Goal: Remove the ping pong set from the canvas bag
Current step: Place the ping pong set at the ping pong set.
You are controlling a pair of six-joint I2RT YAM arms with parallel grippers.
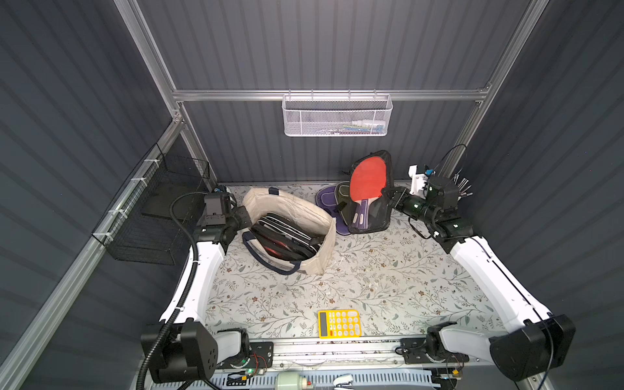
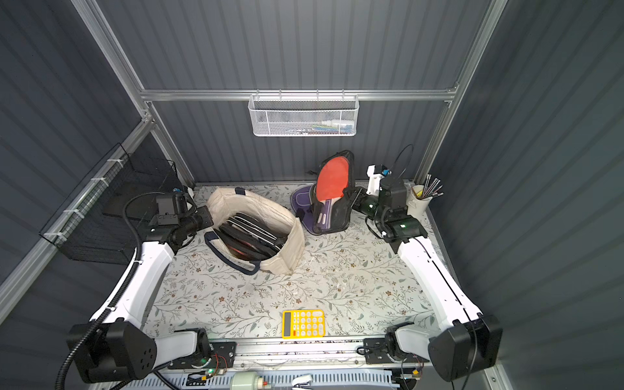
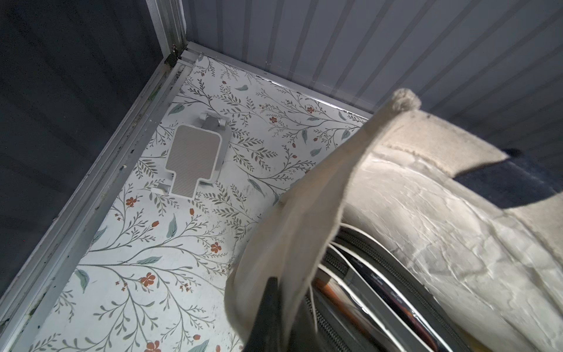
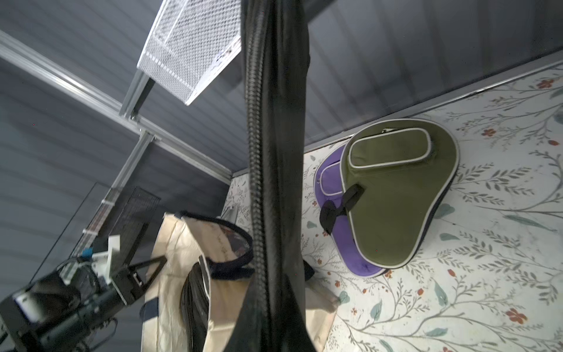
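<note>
Two pincers are busy in both top views: my left pincer (image 1: pixel 245 216) pinches the rim at the left end of the canvas bag (image 1: pixel 293 202). The bag sits open on the floral surface (image 1: pixel 371 277) with black zip cases (image 1: pixel 287 236) packed inside. My right pincer (image 1: pixel 388 196) is clamped on the edge of the ping pong set (image 1: pixel 368 182), a clear-fronted case showing a red paddle, held upright by the back wall, outside the bag. A yellow calculator (image 1: pixel 339 323) lies near the front edge. From my left wrist, one dark finger (image 3: pixel 268 307) presses against the bag's cream rim, with zips and white piping just inside. From my right wrist, the set's black zipped edge hangs straight down the middle. Behind it a green case (image 4: pixel 396 195) lies atop a purple case (image 4: pixel 335 243) on the surface.
</note>
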